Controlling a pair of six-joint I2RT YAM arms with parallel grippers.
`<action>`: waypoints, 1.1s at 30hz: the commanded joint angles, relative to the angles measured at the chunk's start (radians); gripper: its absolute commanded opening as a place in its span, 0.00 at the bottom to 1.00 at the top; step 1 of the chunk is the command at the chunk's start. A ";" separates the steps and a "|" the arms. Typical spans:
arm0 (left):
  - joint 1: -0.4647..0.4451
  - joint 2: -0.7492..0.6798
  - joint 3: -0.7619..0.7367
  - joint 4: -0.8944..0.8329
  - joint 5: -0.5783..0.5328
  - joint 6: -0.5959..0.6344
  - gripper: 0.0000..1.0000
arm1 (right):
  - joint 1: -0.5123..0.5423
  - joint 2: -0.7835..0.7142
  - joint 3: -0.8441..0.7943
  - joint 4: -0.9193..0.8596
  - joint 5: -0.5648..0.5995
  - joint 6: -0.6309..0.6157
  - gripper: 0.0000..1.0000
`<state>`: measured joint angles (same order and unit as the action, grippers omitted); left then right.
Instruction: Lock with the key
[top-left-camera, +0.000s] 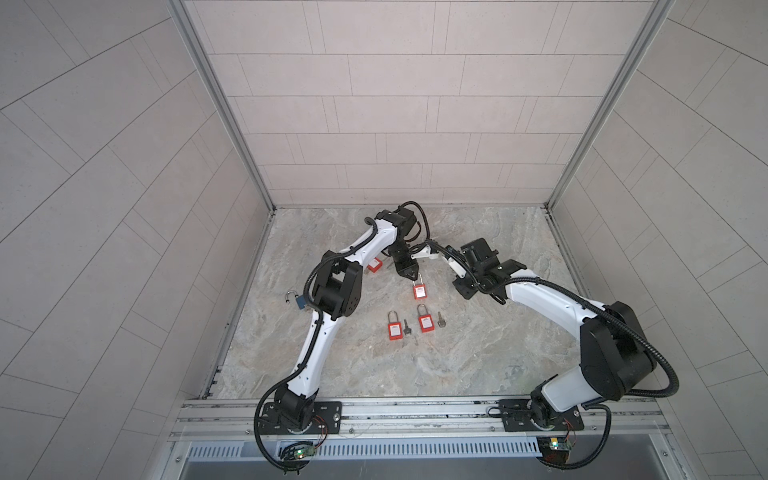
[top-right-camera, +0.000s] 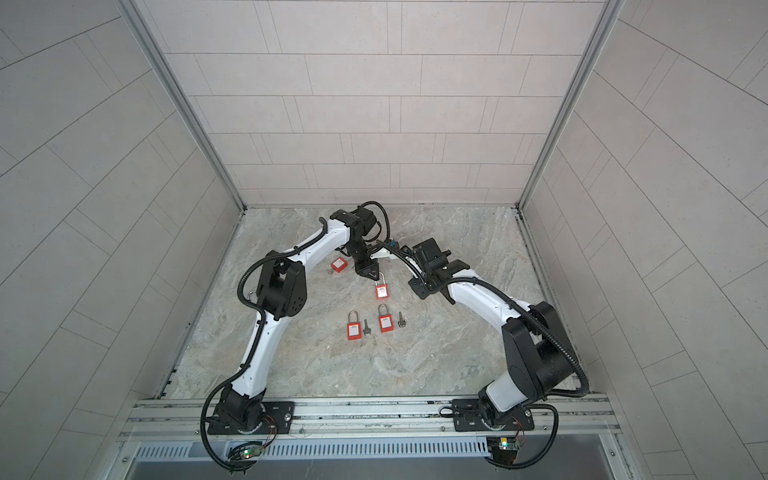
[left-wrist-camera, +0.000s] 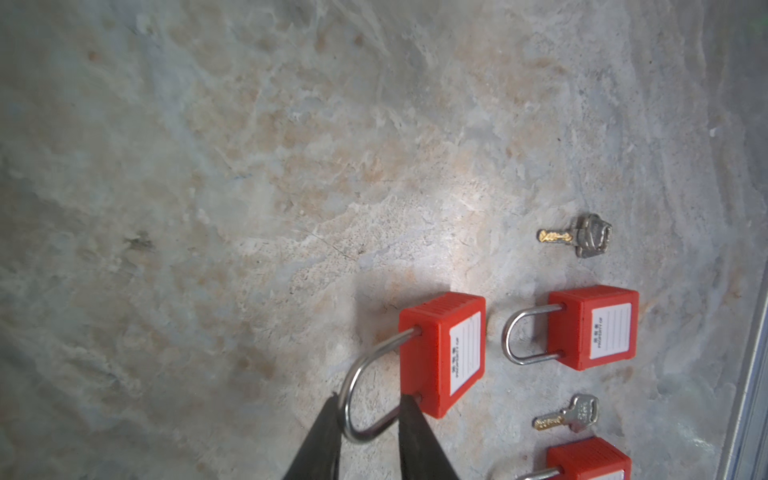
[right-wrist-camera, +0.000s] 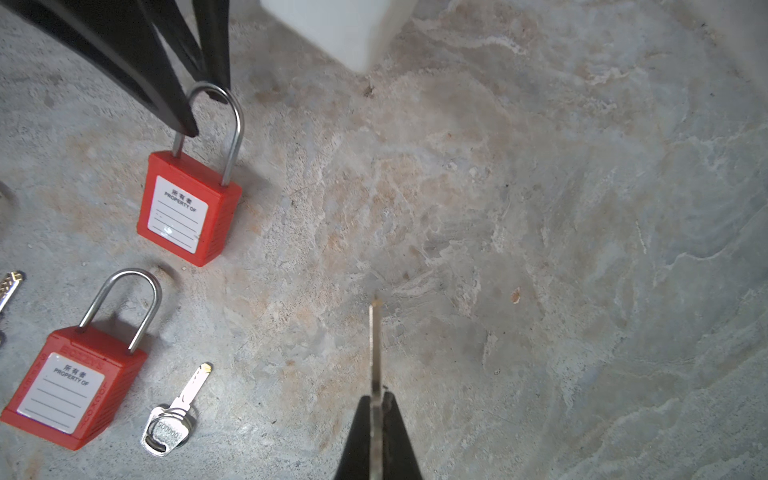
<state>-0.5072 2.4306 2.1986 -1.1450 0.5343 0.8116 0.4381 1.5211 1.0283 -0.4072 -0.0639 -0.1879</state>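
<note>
Closest to the right wrist camera, the right gripper (right-wrist-camera: 376, 400) is clenched on a key (right-wrist-camera: 376, 345). We see its blade edge-on, sticking out from between the black fingers over bare marbled table (right-wrist-camera: 540, 208).

Off to one side in that view, the left gripper (left-wrist-camera: 370, 401) sits over the steel shackle of a red padlock (left-wrist-camera: 442, 353). This padlock lies flat on the table with its label up. The jaws stand parted astride the loop, and we cannot tell whether they press on it.

In both top views that padlock lies near the middle of the table, between the two arms. Just in front of it is a row of four things. From left to right we see a second red padlock (top-left-camera: 392, 331), a dark loose key (top-left-camera: 406, 328), a third red padlock (top-left-camera: 426, 323) and a pale loose key (top-left-camera: 440, 321). None of them touch.

The left arm's black elbow (top-left-camera: 336, 286) gets in the way of our count. It covers part of a fourth red padlock (top-left-camera: 375, 264) and stands just beside a blue padlock (top-left-camera: 298, 303).

We count five padlocks, four red and one blue, and three keys, two loose and one held
</note>
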 joint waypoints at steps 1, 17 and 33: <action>-0.006 0.008 0.017 0.043 -0.016 -0.032 0.36 | 0.003 0.005 0.020 0.000 -0.001 0.049 0.00; 0.066 -0.355 -0.343 0.506 -0.165 -0.405 0.46 | 0.030 0.031 0.084 -0.135 -0.085 0.237 0.00; 0.197 -1.227 -1.235 0.934 -0.206 -0.720 0.58 | 0.076 0.346 0.317 -0.271 -0.183 0.505 0.00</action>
<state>-0.3141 1.2716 1.0237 -0.2974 0.3317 0.1894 0.5144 1.8427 1.3170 -0.6506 -0.2157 0.2451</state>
